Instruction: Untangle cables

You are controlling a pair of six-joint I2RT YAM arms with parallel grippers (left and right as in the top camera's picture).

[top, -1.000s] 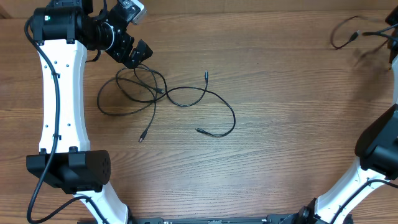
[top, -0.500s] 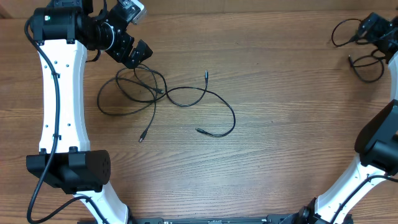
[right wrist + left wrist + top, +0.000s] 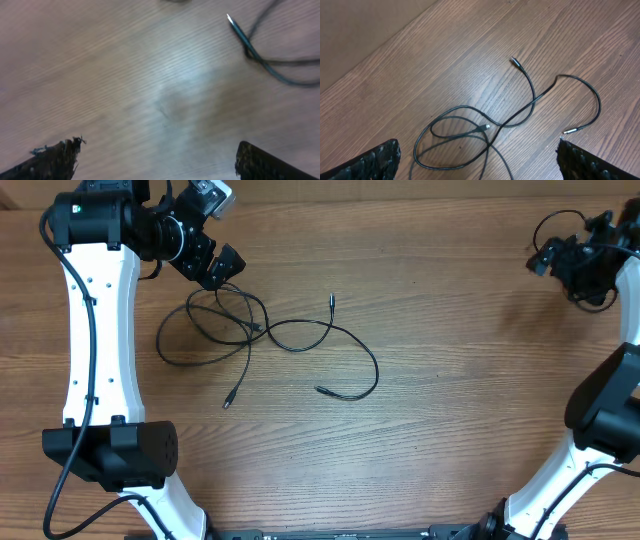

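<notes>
Your left gripper (image 3: 477, 155) stands wide open, empty, over the looped cables (image 3: 534, 96). Your right gripper (image 3: 155, 160) likewise; a bluish cable (image 3: 239, 33) lies ahead.

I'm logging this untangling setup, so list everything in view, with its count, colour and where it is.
tangled cables: two, judging by four plug ends, black, on the table left of centre, in loose crossing loops
corner cable: at least one, dark, bluish in the right wrist view, far right corner, partly hidden from overhead
table: one, brown wood grain, under everything
arms: two, white and black, at the left and right edges
left gripper: one, black, open, above the tangle
right gripper: one, black, open, over the far right corner, nothing between its fingers
</notes>
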